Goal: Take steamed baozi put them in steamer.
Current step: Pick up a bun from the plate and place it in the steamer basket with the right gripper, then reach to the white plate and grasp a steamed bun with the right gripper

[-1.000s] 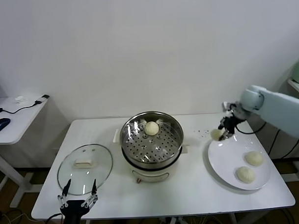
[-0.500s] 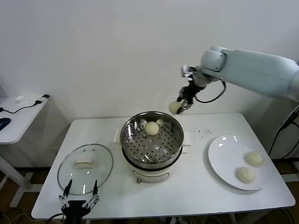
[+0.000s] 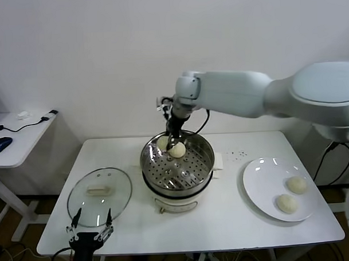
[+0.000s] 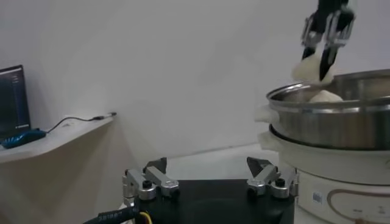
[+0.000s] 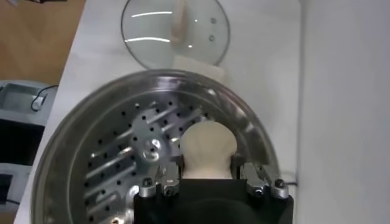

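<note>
right claw [image 3: 165, 141] holds 1 bun [image 5: 208, 148] over the steamer [image 3: 177, 165], at its back rim | 1 bun inside [image 3: 177, 149], 2 on the plate [image 3: 262, 190] | we go down slow, drop it on bare tray, not on the other bun | left claw [image 3: 90, 225] wide open, resting by the glass lid [image 3: 99, 193]

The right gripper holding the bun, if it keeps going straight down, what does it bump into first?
Probably the perforated tray inside the steamer. The right gripper points down into the pot, shut on a baozi, so that bun would land first, close beside the baozi already inside. Depth is hard to judge.
</note>
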